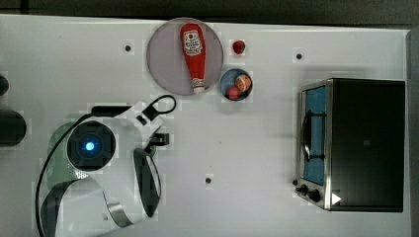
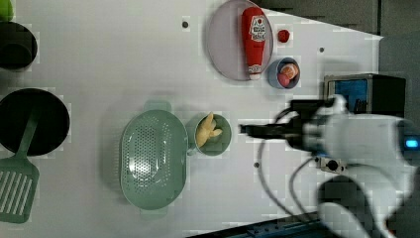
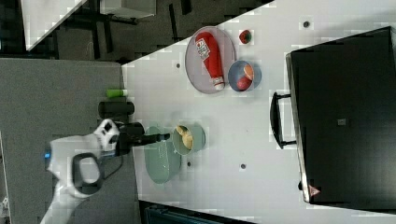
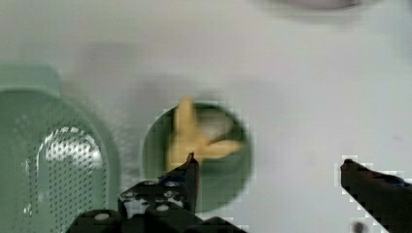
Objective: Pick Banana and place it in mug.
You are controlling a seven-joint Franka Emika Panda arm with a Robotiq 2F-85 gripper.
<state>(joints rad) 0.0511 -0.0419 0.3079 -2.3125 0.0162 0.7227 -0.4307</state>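
The pale yellow banana [image 2: 207,131] lies inside the small teal-green mug [image 2: 223,145], which stands upright on the white table right beside the colander. The right view shows the same banana [image 3: 186,136] leaning in the mug [image 3: 199,138]. My gripper [image 4: 268,161] hangs above the mug [image 4: 228,177] with its two black fingers spread wide; it is open and nothing is between them. The banana [image 4: 194,141] sits free in the mug below one fingertip. In the left view, my gripper [image 2: 245,130] is just off the mug's right rim.
A pale-green perforated colander [image 2: 153,158] touches the mug. A grey plate [image 2: 225,44] carries a red ketchup bottle [image 2: 255,37]; a blue bowl [image 2: 275,74] and a strawberry [image 2: 283,35] lie near it. A toaster oven [image 1: 356,143], black pan [image 2: 29,121] and spatula [image 2: 17,183] stand at the table's ends.
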